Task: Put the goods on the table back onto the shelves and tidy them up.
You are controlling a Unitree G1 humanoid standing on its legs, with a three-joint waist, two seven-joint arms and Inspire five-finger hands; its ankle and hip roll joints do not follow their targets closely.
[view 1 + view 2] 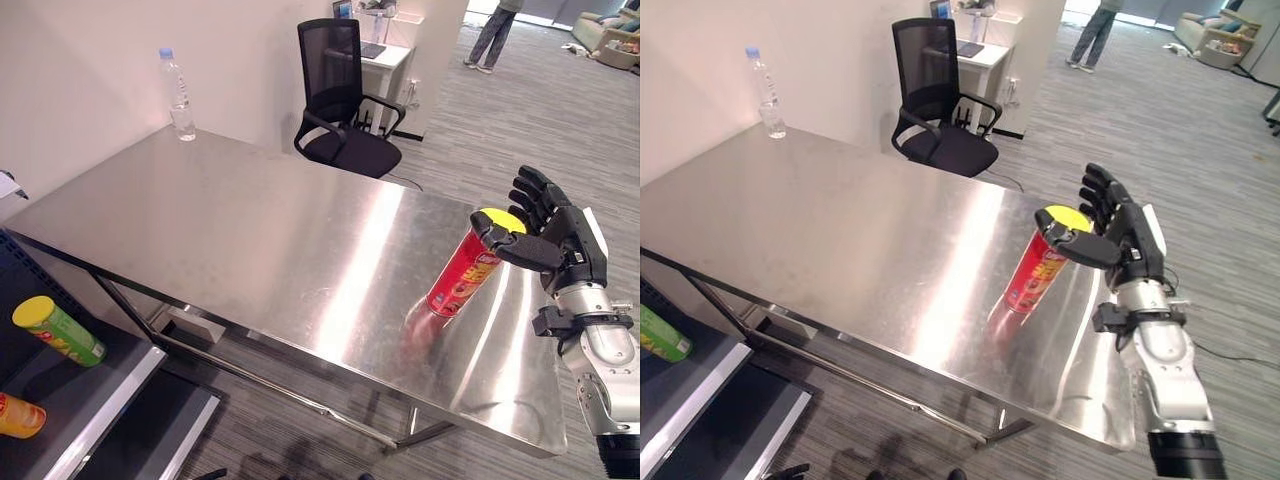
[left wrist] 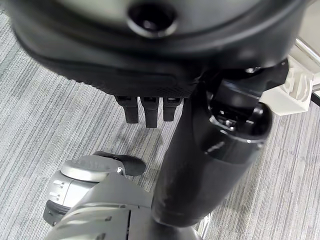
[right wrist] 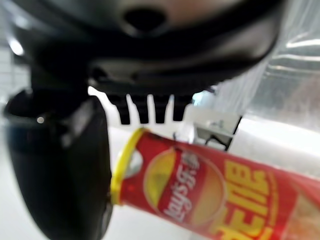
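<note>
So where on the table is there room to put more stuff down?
Almost everywhere: the steel table is bare between the water bottle at its far left corner and the red chip can near the right edge. It's crowded only there, where the right hand is.

1. The brushed stainless-steel table [image 1: 250, 250] before me shines, smooth and reflective.
2. The red cylindrical crisp can [image 1: 463, 272] has a glossy printed wrap and a yellow plastic lid.
3. My right hand [image 1: 560, 245] is matt black plastic.
4. The clear plastic water bottle [image 1: 178, 95] glints.
5. The black office chair [image 1: 340, 95] has a mesh back.

Red chip can [image 1: 463, 273] (yellow lid) tilted on table [image 1: 250, 240]
</note>
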